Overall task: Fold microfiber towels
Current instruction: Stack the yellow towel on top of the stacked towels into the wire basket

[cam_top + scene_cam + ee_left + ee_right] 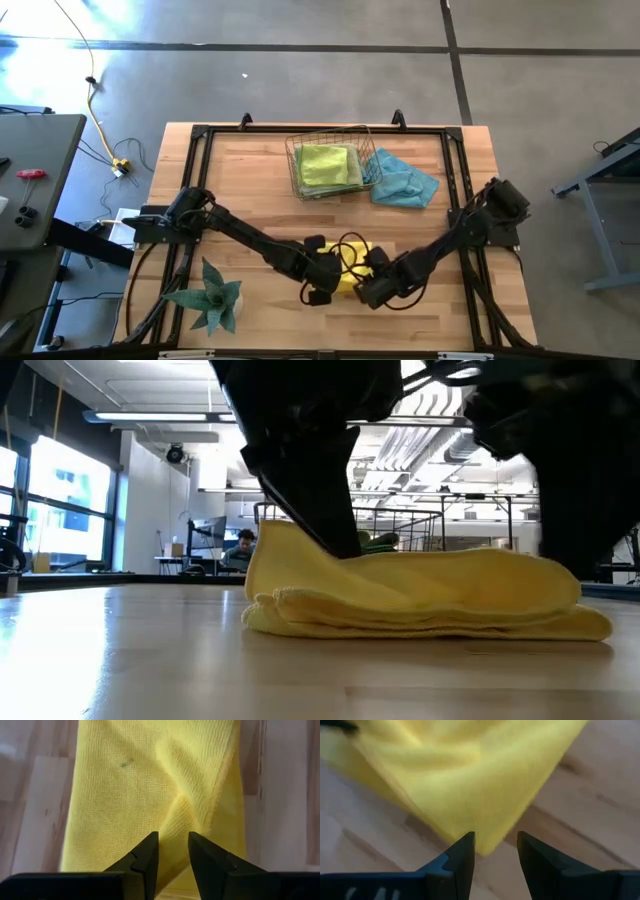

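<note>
The yellow towel (352, 268) lies at the near-middle of the table (250, 190), already doubled over — the low view shows stacked layers with a rounded fold on one side and loose edges at the other. My left gripper (172, 851) is right over it, fingers parted with a ridge of yellow cloth running up between them; I can't say for sure they're pinching it. My right gripper (495, 849) sits at the towel's other side, jaws apart too, with a corner of the cloth poking into the gap and bare wood under the tips.

To do this step well, I reckon both sides need a clean bite on the same layer count before anything lifts. Catch only the top ply on one side and the fold will skew. That diagonal crease under my left fingers wants smoothing, so I'd keep the cloth taut between the two grips and move them together, level, so edges meet edges.

Further out, a lime green towel (325, 166) sits folded in the wire basket (300, 187) at the far side, and a light blue towel (402, 180) lies crumpled just beside it. The spiky plant (212, 298) stands near my left arm — clear of the work.
</note>
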Controlling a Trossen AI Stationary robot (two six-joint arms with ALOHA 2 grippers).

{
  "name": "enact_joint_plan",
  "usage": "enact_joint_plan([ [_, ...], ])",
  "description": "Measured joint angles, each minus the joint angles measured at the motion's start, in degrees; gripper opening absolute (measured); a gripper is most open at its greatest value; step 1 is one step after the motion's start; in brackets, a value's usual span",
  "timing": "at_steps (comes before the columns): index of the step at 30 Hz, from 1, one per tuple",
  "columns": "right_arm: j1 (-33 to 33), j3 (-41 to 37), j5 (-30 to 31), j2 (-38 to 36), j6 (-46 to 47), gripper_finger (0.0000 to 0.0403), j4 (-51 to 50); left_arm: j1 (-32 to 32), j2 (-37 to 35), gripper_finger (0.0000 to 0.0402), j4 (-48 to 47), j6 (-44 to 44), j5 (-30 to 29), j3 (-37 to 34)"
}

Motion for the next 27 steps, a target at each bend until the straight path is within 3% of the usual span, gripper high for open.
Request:
enact_joint_plan([
  [12,1.1,0.0,-1.2,-0.8,-0.1,0.0139,-3.4,-2.4,-0.7,0.0097,6.5,-10.5,8.2,2.2],
  [18,0.8,0.2,6.1,-2.5,1.5,0.0139,0.2,-3.6,-0.7,0.0097,11.4,-9.4,7.6,2.1],
  [27,-0.4,0.3,8.3,1.3,-0.5,0.0139,7.8,-2.9,-0.6,0.0097,2.6,-5.5,3.0,2.1],
])
